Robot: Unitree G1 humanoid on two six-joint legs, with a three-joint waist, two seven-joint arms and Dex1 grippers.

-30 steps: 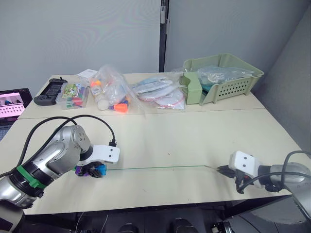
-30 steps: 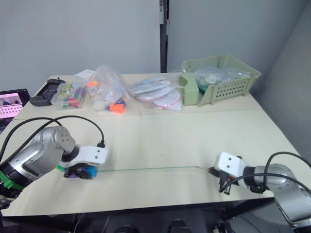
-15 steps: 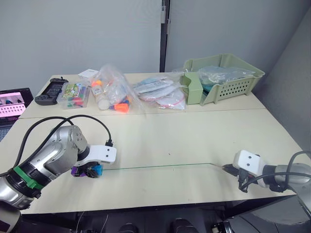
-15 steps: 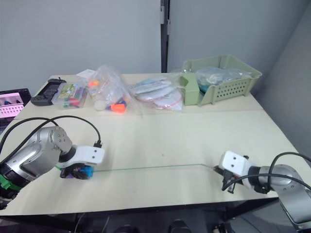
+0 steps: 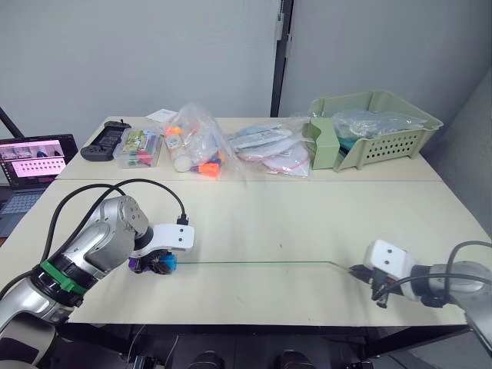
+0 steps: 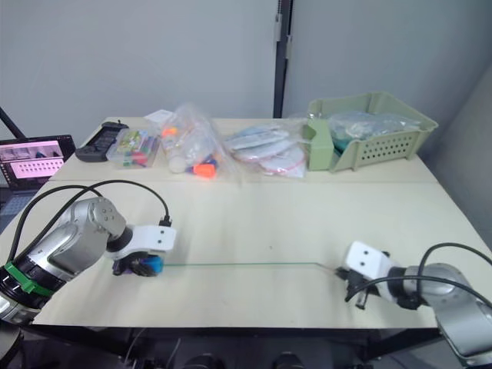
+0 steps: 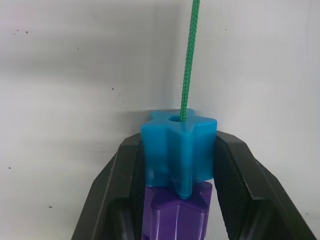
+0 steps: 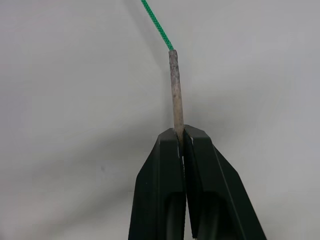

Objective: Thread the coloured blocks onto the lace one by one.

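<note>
The left pincer (image 7: 177, 165) clamped the blue block (image 7: 178, 145), a purple block (image 7: 177, 210) behind it, near the counter (image 5: 307, 223) edge. The right pincer (image 8: 182, 137) pinched the lace (image 5: 254, 262) tip, drawing the cord taut through them.

Even bright light, soft shadows, views sharp.
</note>
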